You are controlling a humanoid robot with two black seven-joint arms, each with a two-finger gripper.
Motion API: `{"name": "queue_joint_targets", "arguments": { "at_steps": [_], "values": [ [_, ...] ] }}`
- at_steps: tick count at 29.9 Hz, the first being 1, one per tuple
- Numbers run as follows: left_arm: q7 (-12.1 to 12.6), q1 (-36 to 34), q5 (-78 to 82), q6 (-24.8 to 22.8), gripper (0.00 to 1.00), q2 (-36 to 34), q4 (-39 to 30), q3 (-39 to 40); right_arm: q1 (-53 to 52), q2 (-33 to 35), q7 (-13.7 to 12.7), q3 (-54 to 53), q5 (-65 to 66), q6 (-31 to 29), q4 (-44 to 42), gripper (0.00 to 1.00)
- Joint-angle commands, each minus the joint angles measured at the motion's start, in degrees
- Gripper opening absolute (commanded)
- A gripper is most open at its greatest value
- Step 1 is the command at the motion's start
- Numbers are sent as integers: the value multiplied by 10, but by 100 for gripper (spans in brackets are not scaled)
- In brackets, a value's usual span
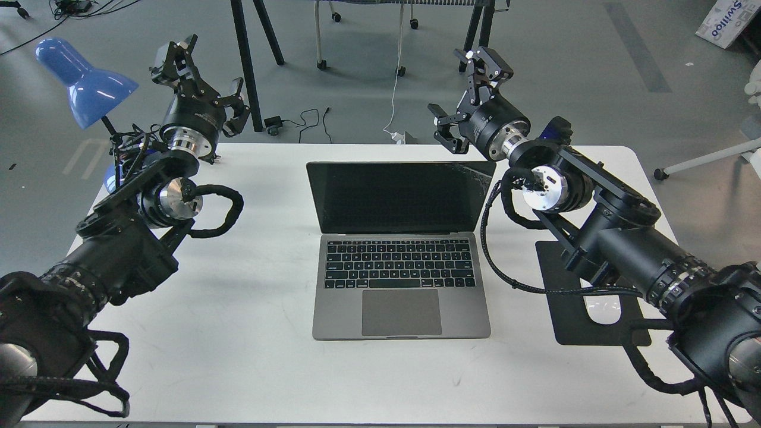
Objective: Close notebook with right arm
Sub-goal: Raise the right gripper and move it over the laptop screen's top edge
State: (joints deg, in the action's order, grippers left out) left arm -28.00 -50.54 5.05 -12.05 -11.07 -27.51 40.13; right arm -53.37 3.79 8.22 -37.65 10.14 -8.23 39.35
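Grey metal, black keys and dark screen: your notebook (pixel 401 249) sits mid-counter (pixel 250 333) with its lid fully up, so nothing of the closing is done yet. Your right tool (pixel 462 98) hangs just behind the lid's top right corner, fingers spread, holding nothing.

The right arm (pixel 624 244) covers much of the black mouse pad (pixel 571 321) and the far part of the white mouse (pixel 601 310); a dark blue object (pixel 557 128) behind its wrist shows only as a sliver, too little to identify; both arms run out of the picture at the near corners. The left arm (pixel 119 249) hides the stem and base of the blue lamp (pixel 83 83); the tabletop (pixel 250 333) is just in view along the near edge; the box (pixel 728 21) at far right is cropped, its lettering partial.
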Motion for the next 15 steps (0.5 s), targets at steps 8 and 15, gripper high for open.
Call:
{"name": "queue_joint_targets", "arguments": {
  "at_steps": [8, 15],
  "values": [
    [0, 0, 1, 0, 100, 0, 0, -1, 1, 9, -3, 39, 0, -2, 27, 100],
    [0, -1, 1, 0, 100, 0, 0, -1, 1, 18, -12, 70, -1, -11, 49, 100]
  ]
}}
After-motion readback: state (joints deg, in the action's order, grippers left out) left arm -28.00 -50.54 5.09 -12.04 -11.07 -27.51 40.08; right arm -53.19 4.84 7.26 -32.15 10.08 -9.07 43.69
